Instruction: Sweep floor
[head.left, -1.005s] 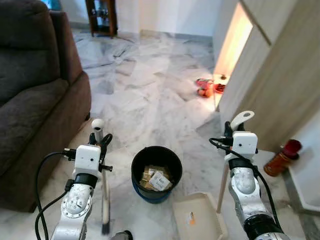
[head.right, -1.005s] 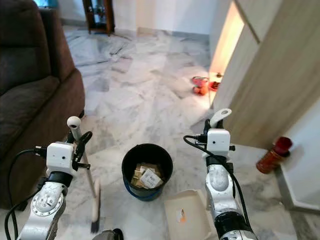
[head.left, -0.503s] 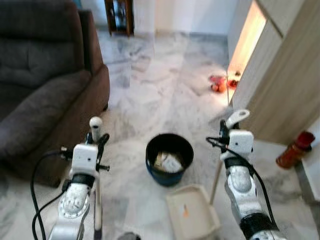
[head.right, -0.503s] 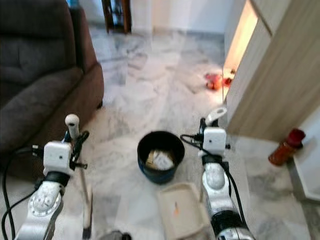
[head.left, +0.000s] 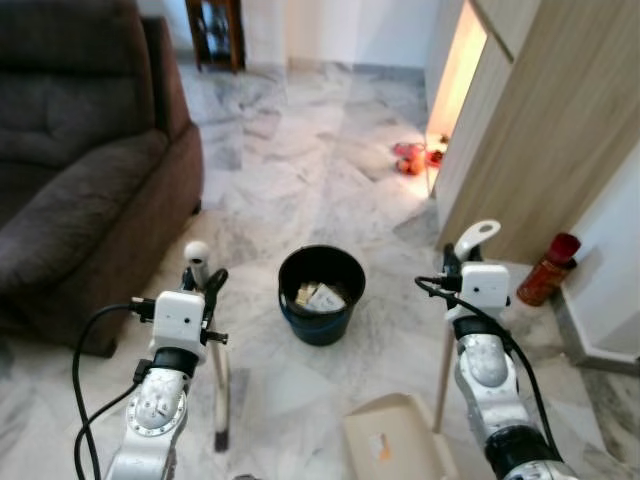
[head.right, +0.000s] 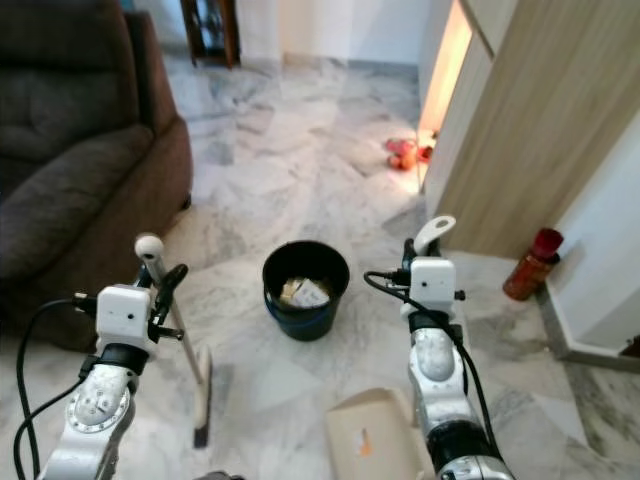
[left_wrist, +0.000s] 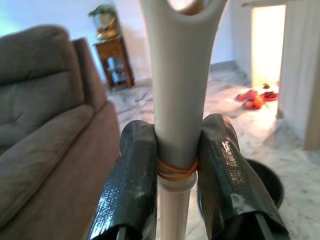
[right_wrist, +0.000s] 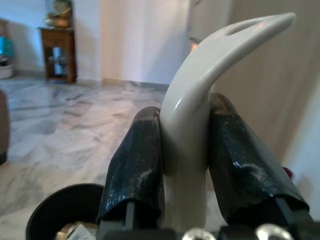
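Left gripper (left_wrist: 175, 170) clamps a white broom handle (left_wrist: 175, 100); right gripper (right_wrist: 185, 150) clamps the cream dustpan's handle (right_wrist: 200, 90). Black bin (head.left: 321, 293) at twelve o'clock. Next, probably sweep debris into the pan.

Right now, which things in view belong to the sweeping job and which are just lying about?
Job:
- broom, held by the left gripper
- dustpan, its handle in the right gripper
- black bin holding scraps

Lying about:
- brown sofa
- red bottle by the wall
- red shoes at the lit doorway
- wooden stand far back
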